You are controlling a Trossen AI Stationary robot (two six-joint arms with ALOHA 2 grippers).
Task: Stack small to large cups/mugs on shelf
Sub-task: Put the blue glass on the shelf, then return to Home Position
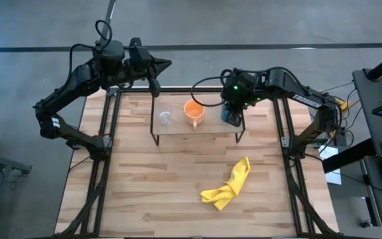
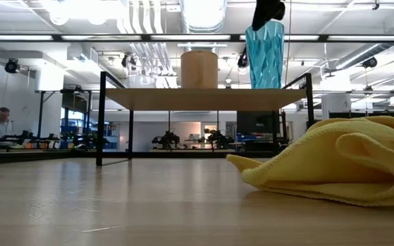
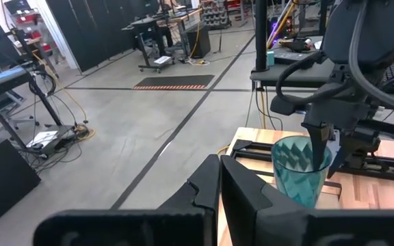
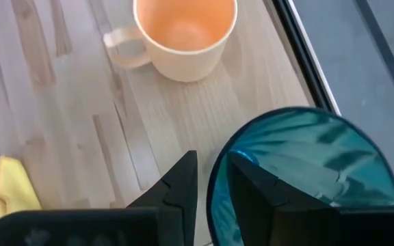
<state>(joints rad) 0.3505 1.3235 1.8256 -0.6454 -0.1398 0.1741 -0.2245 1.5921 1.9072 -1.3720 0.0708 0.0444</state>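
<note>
The teal tumbler (image 2: 264,56) is upright at the right end of the shelf (image 2: 183,99), with my right gripper (image 4: 211,164) part open around its rim from above. The orange mug (image 1: 193,110) stands on the middle of the shelf, its handle toward the table's near edge. The small clear glass cup (image 1: 165,117) stands on the left part of the shelf. My left gripper (image 1: 166,64) is shut and hovers beyond the table's far edge, left of the shelf. My right gripper straddles the teal tumbler's rim (image 4: 215,171), on the side facing the table's near edge. One finger (image 3: 318,147) is inside the tumbler and the other outside, both pointing down from above. The tumbler is upright, its base (image 2: 264,86) level with the shelf top; whether it rests there I cannot tell.
A crumpled yellow cloth (image 1: 227,186) lies on the tabletop, near and right of the shelf. The wooden tabletop (image 1: 151,186) is otherwise bare in front of the shelf. Black frame rails (image 1: 105,133) run along both sides of the table. A person sits far off in the room (image 2: 2,123).
</note>
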